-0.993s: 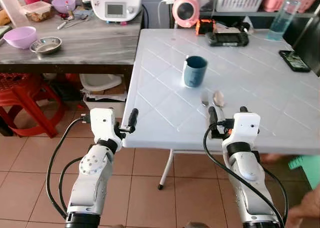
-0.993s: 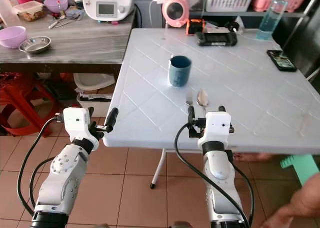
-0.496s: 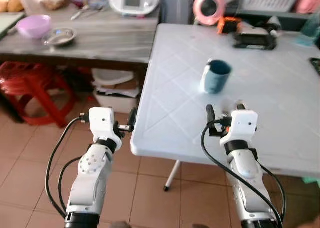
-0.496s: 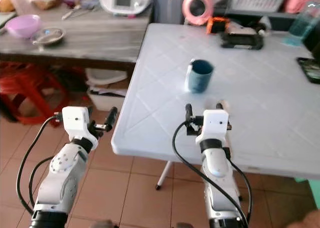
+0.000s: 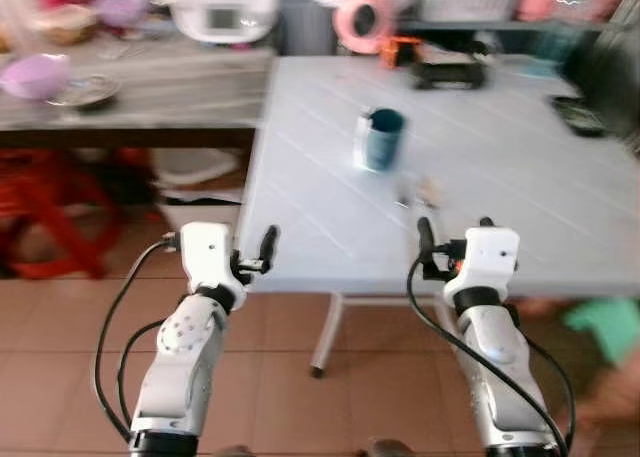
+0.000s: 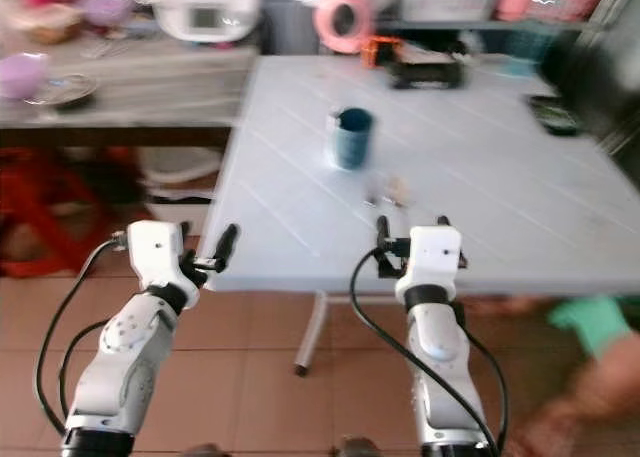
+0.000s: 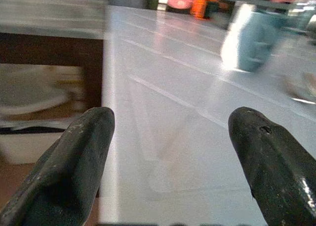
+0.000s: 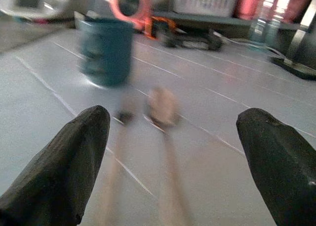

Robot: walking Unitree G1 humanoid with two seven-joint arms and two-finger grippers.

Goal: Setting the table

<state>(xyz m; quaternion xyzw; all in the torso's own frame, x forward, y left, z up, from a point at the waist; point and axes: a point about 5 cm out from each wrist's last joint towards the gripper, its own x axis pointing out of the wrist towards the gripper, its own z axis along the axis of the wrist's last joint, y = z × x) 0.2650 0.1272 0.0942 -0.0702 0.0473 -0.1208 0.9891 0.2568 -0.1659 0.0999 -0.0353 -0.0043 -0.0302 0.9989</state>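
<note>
Blue mug (image 5: 381,139) on white table (image 5: 500,187)

My two arms are silver with round screw-dotted joints, each capped by a boxy white wrist housing — black cables loop alongside. The left gripper (image 5: 268,245) and right gripper (image 5: 455,227) have long black fingers.
</note>
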